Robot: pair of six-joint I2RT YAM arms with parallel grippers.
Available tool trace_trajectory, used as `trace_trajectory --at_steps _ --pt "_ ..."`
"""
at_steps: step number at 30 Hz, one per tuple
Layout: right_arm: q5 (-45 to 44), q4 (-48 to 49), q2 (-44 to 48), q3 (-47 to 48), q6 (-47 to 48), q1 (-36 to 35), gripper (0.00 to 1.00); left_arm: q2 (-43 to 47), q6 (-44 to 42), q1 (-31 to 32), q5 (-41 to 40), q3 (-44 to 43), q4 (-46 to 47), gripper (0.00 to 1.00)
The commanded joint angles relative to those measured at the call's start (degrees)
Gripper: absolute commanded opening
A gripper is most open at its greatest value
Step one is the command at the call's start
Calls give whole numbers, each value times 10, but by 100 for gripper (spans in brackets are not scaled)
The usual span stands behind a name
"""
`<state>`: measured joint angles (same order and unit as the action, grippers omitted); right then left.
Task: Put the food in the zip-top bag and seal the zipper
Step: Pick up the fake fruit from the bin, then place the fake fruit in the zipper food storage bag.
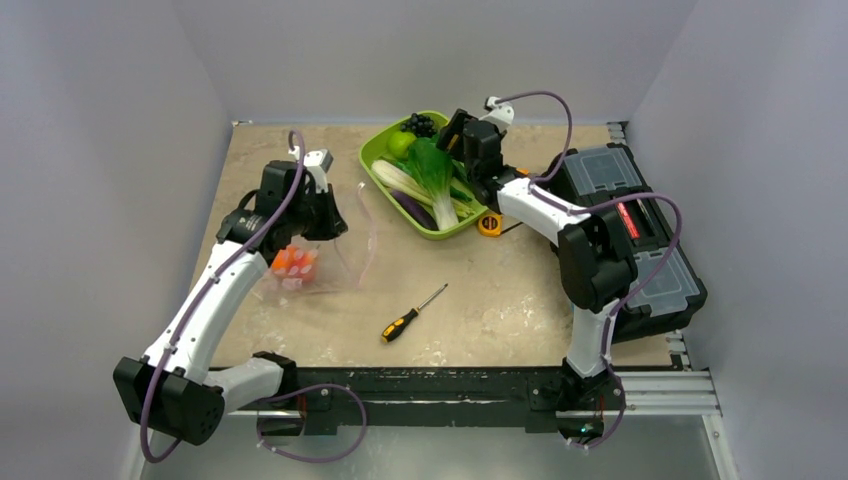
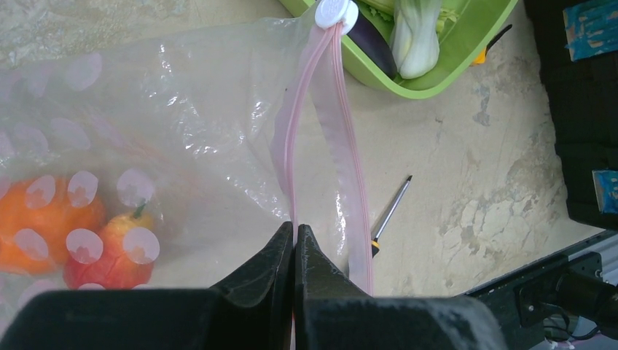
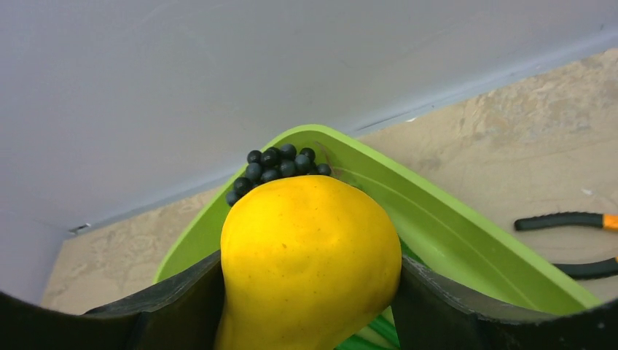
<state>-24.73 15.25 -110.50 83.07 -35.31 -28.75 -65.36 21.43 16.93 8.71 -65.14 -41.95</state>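
One track of the zipper (image 2: 352,168) of the zip-top bag (image 2: 182,109) is pinched near its middle by the closed left jaws; its long axis runs away from them toward the green tray (image 2: 437,80). A yellow fruit (image 3: 310,255) is gripped between the right jaws above the tray, in front of the grapes (image 3: 277,168). Bare tabletop (image 2: 466,168) is seen beside the bag's mouth, where a screwdriver (image 2: 390,208) lies

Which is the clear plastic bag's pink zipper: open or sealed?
Open: the pink zipper splits into two spread tracks below the white slider.
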Motion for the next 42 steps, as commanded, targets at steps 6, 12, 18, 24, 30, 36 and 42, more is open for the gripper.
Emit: trace_trajectory --at_steps 6,12,18,24,30,36,42 --pt "-37 -10 13 90 140 0 0 -16 -12 -1 -16 -21 2 0" --pt "-42 -18 25 140 179 -1 0 -23 -13 -1 -16 -22 2 0" --pt "89 -50 74 68 148 -2 0 -32 -11 -1 -1 -26 -1 0" --pt "283 8 101 -60 148 -16 0 -46 -9 -1 12 -36 -8 0" --pt "371 97 109 -127 137 -65 0 -32 -16 -1 -9 -42 -26 0" --pt "457 133 130 -139 115 -107 0 -9 -13 -1 -30 -37 -23 0" --pt "472 153 174 -177 133 -157 0 17 -10 -1 -50 -30 -15 0"
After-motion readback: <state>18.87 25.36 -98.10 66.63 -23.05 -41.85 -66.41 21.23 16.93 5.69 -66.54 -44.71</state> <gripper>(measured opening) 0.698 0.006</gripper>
